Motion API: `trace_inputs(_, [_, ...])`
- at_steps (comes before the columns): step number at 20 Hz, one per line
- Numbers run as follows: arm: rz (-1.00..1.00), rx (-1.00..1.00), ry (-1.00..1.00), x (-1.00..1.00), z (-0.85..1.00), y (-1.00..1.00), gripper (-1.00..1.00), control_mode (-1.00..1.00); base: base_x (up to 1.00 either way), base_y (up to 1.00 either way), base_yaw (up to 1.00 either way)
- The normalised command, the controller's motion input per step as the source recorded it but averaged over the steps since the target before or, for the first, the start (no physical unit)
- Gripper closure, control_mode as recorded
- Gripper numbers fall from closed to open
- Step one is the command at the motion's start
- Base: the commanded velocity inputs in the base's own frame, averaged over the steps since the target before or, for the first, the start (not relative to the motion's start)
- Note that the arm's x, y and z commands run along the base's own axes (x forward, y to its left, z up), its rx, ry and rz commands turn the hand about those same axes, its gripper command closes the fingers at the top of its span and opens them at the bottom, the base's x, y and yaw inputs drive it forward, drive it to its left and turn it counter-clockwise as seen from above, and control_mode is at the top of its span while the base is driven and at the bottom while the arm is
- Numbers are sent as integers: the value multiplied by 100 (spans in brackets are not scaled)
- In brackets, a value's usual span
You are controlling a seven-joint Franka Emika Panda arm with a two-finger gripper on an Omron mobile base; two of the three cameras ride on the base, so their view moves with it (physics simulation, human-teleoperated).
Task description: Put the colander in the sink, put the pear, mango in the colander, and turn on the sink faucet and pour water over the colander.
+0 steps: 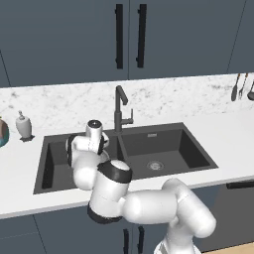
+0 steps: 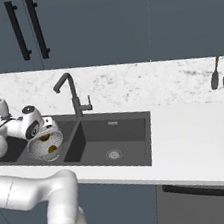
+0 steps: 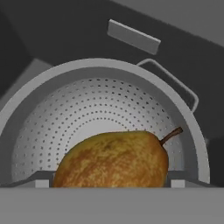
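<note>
The silvery pierced colander (image 3: 100,105) (image 2: 44,147) sits in the left basin of the dark sink (image 1: 168,149) (image 2: 116,131). A brown-yellow pear (image 3: 113,159) is held over it on its side, stem pointing right. My gripper (image 3: 110,181) (image 2: 47,129) hangs just over the colander and is closed on the pear, one fingertip (image 3: 41,180) touching it on each side. In the right base view two small orange-brown patches show inside the colander; whether one is the mango I cannot tell. The faucet (image 1: 120,106) (image 2: 72,94) stands behind the divider.
A soap dispenser (image 1: 23,125) (image 2: 1,106) and a bowl (image 1: 2,133) stand on the counter to the left. Utensils (image 1: 238,87) (image 2: 215,74) hang on the wall at the right. The right basin holds only its drain (image 1: 155,165). Cabinets hang above.
</note>
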Motion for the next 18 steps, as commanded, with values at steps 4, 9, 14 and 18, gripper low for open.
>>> trace_inputs(4, [0, 1, 11, 30, -27, 18, 100, -100, 0, 0, 0])
trace_inputs(9, [0, 0, 16, 29, -26, 17, 100, -100, 0, 0, 0])
trace_inputs(14, [0, 0, 13, 22, -26, 6, 100, -100, 0, 0, 0])
trace_inputs(18, [0, 0, 6, 19, -22, 5, 100, -100, 0, 0, 0])
